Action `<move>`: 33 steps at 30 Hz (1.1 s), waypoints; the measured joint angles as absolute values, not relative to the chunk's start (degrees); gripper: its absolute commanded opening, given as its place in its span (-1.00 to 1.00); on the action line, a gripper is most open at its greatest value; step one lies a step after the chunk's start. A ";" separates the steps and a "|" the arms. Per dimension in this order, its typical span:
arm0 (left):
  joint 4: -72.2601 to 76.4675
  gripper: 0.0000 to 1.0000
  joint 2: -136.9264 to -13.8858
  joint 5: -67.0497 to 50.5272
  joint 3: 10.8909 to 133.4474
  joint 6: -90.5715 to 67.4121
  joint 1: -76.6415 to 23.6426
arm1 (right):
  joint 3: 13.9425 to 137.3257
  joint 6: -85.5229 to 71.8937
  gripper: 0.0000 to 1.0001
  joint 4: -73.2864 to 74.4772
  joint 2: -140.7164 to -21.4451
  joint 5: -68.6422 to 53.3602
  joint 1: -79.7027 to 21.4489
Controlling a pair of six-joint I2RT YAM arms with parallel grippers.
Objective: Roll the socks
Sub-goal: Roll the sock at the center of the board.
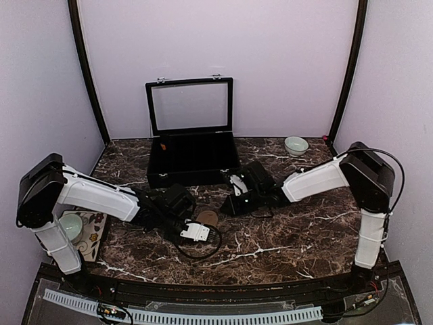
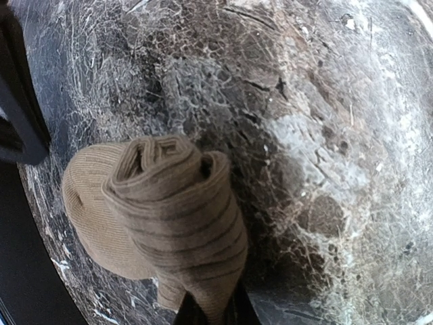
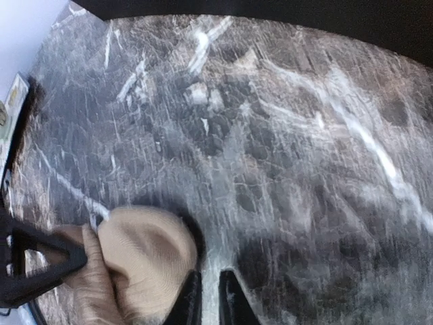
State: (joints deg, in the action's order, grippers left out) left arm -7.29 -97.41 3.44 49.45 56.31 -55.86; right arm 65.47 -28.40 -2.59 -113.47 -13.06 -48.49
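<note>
A tan sock (image 2: 169, 217) is wound into a thick roll, its open spiral end facing the left wrist camera and a flat ribbed part spread behind it on the marble. My left gripper (image 2: 211, 313) is shut on the roll's lower tip. From above, the sock (image 1: 208, 218) is a small tan lump at mid-table between both grippers. My right gripper (image 3: 210, 301) is just right of the sock's rounded end (image 3: 145, 254). Its jaws are nearly together with only marble between them. Its left finger (image 3: 189, 301) is touching or almost touching the fabric.
A black case (image 1: 193, 162) with its glass lid raised stands at the back centre. A pale bowl (image 1: 295, 145) sits at the back right. A green cup (image 1: 71, 227) rests on a patterned mat at the left edge. A black cable (image 1: 203, 252) loops on the marble below the sock.
</note>
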 measured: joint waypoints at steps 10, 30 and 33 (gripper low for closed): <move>-7.42 -1.00 -97.82 3.49 49.87 56.36 -55.90 | 54.39 -34.98 -0.71 -19.40 -105.69 -20.86 -49.54; -9.06 0.71 -98.00 1.48 51.46 54.13 -56.01 | 54.85 -40.93 -0.92 -25.41 -116.57 -24.18 -52.80; -10.68 0.80 -97.01 -0.86 51.99 53.45 -56.16 | 54.81 -40.49 -0.94 -25.28 -116.55 -23.44 -52.90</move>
